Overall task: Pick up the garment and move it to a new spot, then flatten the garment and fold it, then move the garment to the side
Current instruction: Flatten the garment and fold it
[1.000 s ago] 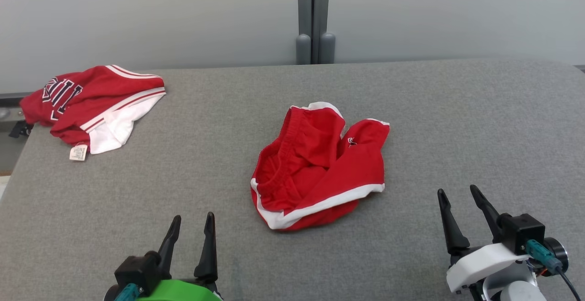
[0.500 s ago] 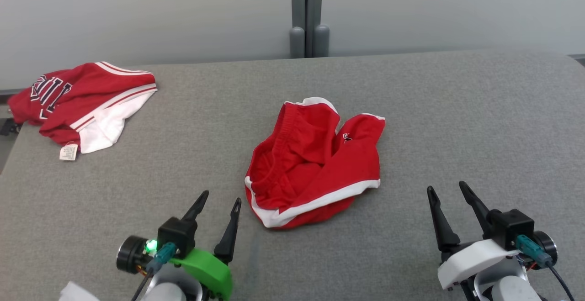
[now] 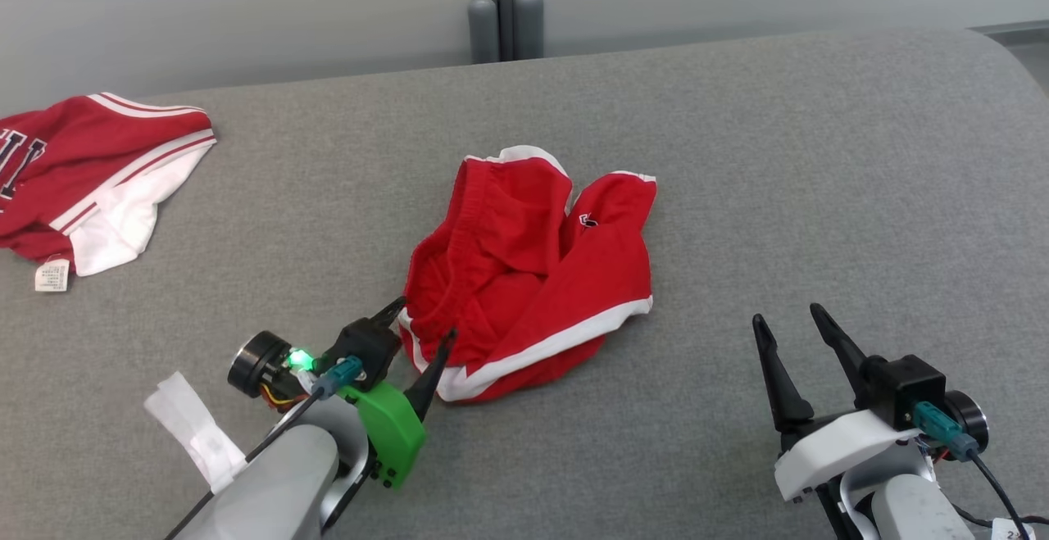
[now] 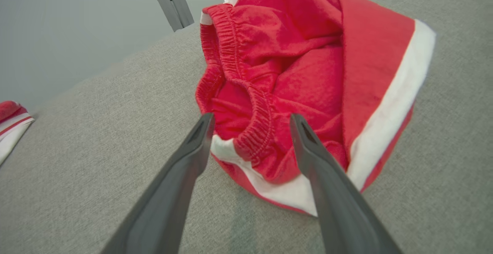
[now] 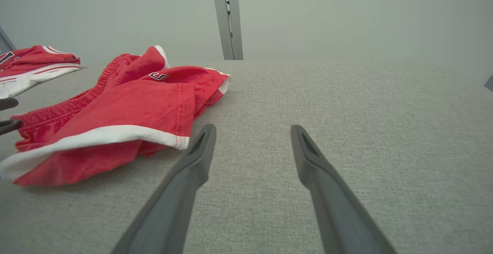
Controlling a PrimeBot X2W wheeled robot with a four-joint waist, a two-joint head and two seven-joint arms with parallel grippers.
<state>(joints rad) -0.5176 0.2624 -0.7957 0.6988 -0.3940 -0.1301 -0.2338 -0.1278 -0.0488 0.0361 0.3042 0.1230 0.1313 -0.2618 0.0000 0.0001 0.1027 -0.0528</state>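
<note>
Far left on the gray counter (image 3: 819, 155) lies a red jersey (image 3: 98, 171). The left jaws, spread wide, sit right at the near-left edge of the crumpled red shorts (image 3: 533, 270), mid-counter. Off right, the right jaws gape too, gripping nothing, well apart from the cloth.

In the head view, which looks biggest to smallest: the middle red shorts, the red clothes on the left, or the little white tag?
1. red shorts
2. left red garment, partly cut off by the picture's edge, so its full size is unsure
3. white tag
</note>
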